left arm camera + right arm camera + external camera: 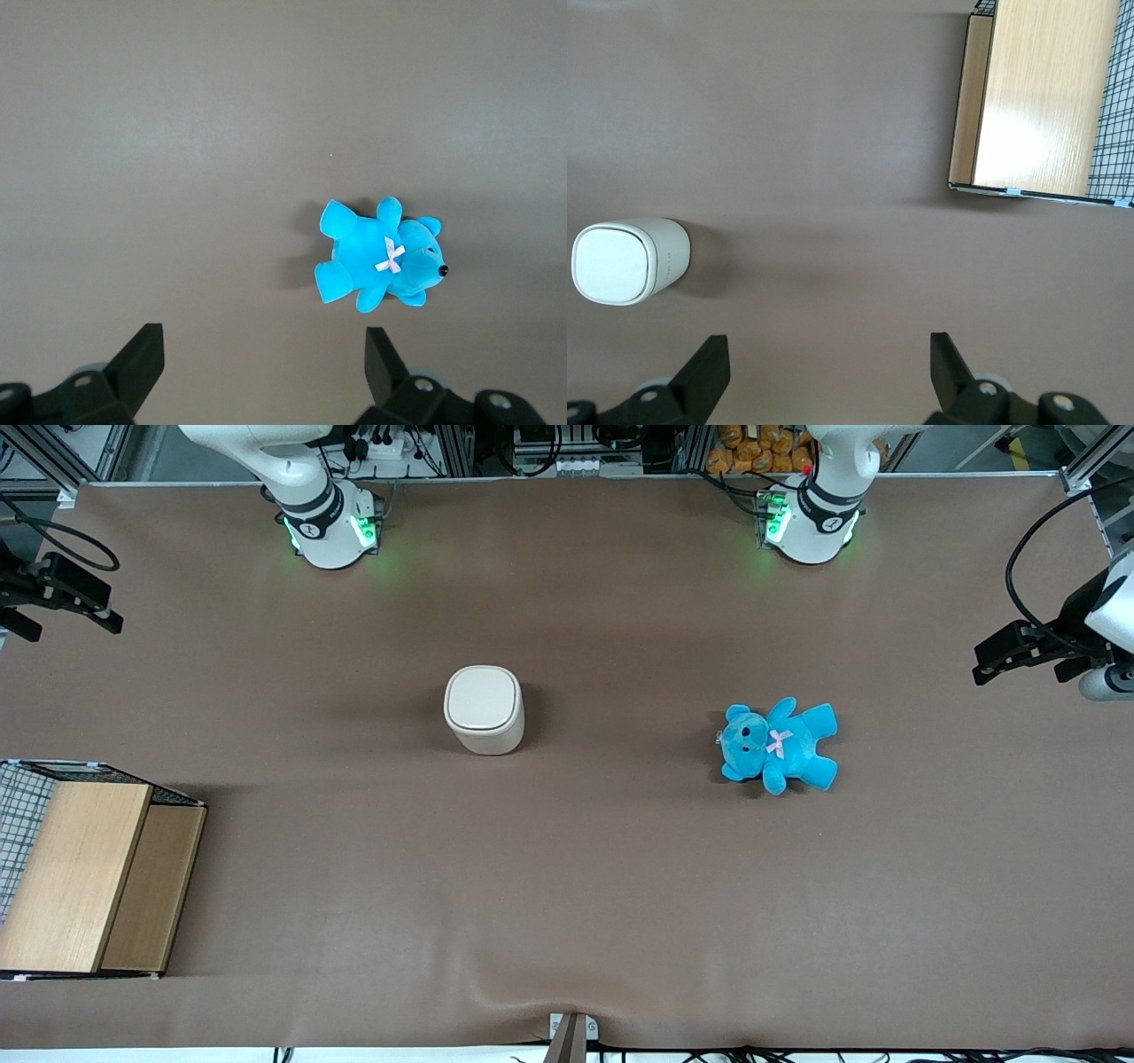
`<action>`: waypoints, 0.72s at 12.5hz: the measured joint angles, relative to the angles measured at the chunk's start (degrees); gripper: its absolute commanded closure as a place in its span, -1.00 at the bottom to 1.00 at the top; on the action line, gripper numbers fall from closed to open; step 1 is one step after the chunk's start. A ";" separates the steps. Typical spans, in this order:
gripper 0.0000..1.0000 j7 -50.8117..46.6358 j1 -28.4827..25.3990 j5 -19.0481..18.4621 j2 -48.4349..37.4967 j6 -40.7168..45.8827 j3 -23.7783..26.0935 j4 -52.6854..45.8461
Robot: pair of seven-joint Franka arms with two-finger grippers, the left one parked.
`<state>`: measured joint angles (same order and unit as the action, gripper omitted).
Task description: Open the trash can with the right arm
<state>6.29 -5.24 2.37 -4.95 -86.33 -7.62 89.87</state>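
Cream-white plastic, rigid and probably light: trash can [484,722] upright at mid-frame of the front view on the brown tabletop [567,886], lid [482,697] flat and shut. Likely to skid or tip under a sideways shove, so best pressed straight down on the lid or lifted at its grey-seamed edge. Faint marking on the can's side in the wrist view, unreadable. Gripper [824,372] released, fingers spread, well apart from the can, holding nothing.
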 measured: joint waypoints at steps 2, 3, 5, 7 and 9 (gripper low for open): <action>-1.00 0.00 -0.10 -0.03 0.00 -0.02 0.04 0.07; -1.00 0.00 -0.27 -0.03 0.00 -0.04 0.07 0.12; -1.00 -0.38 -0.86 -0.03 0.01 -0.28 1.22 0.37; -1.00 -3.87 -2.22 0.06 0.13 -2.53 4.55 1.94; -1.00 -8.91 -4.55 0.08 0.41 -7.39 8.75 5.64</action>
<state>-2.62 -9.79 2.45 -4.55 -93.72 1.13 95.51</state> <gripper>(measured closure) 0.000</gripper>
